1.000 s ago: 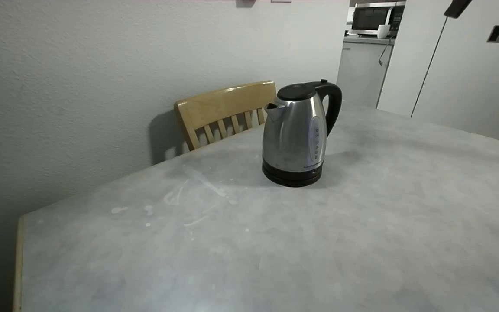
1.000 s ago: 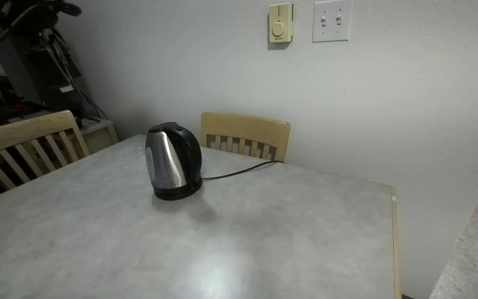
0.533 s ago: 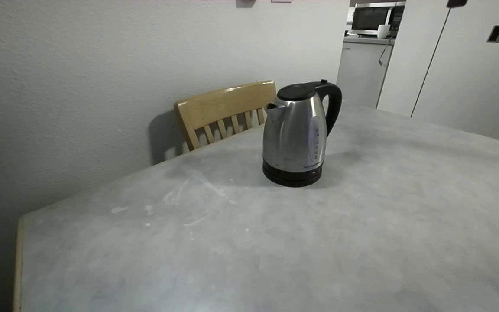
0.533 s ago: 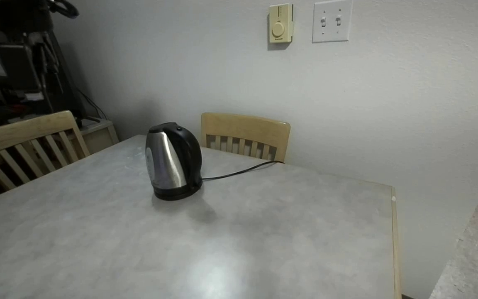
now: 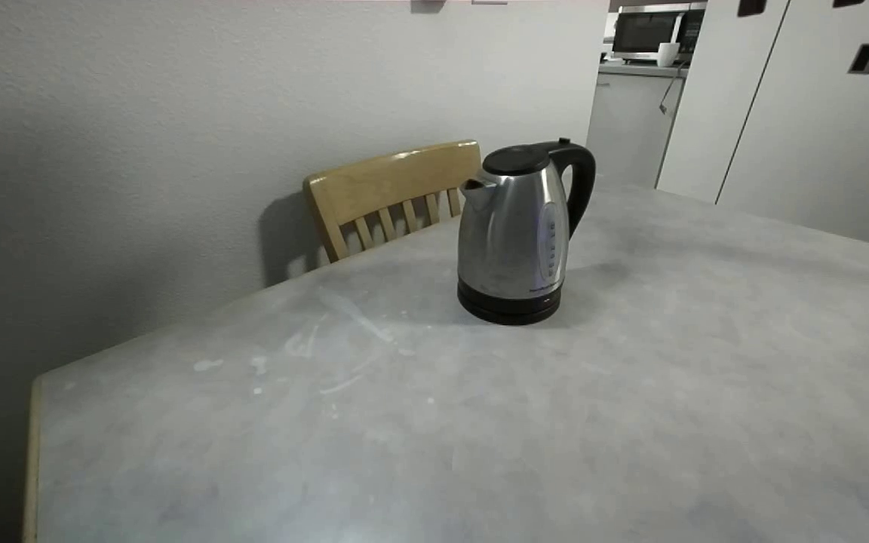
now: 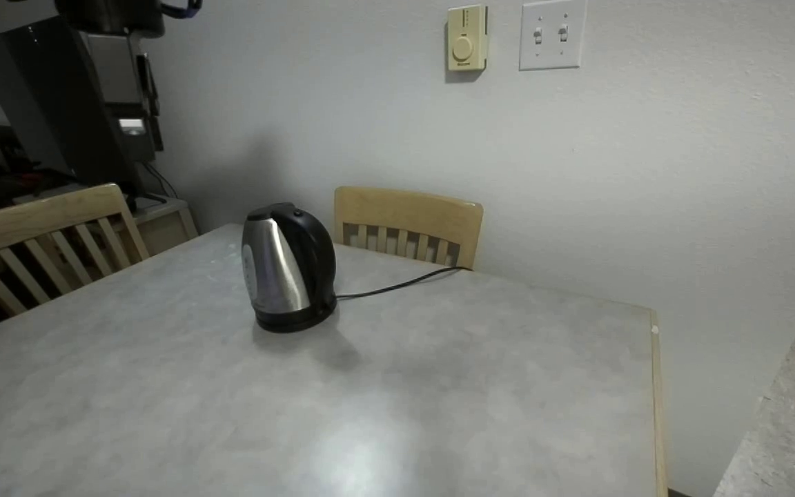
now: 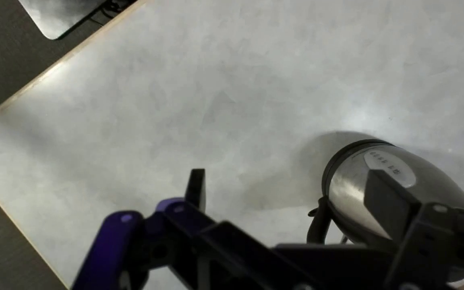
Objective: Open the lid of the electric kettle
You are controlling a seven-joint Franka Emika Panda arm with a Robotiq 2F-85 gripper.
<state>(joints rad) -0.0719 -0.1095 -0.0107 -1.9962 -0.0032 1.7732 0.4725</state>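
The steel electric kettle (image 5: 510,234) stands upright on the table; it also shows in an exterior view (image 6: 277,269) and in the wrist view (image 7: 353,181). Its black lid (image 5: 516,161) lies shut on top, with the black handle (image 5: 584,185) behind it. In the wrist view the lid is hidden behind the gripper. My gripper (image 7: 292,187) is open and empty, its two fingers wide apart. It hangs well above the table, apart from the kettle; one finger (image 7: 387,201) overlaps the kettle's body in the wrist view. In an exterior view only its fingertips (image 5: 751,7) show at the top edge.
A grey table (image 5: 404,452) carries the kettle. A black cord (image 6: 404,283) runs from the kettle's base to the table's far edge. Wooden chairs (image 6: 408,214) stand along the table, close to the wall (image 6: 611,172). A dark monitor-like panel (image 6: 32,96) stands behind the arm.
The gripper has swung and shifted: it moves left along the top edge in an exterior view and right, toward the kettle, in an exterior view. The kettle and its lid have not moved.
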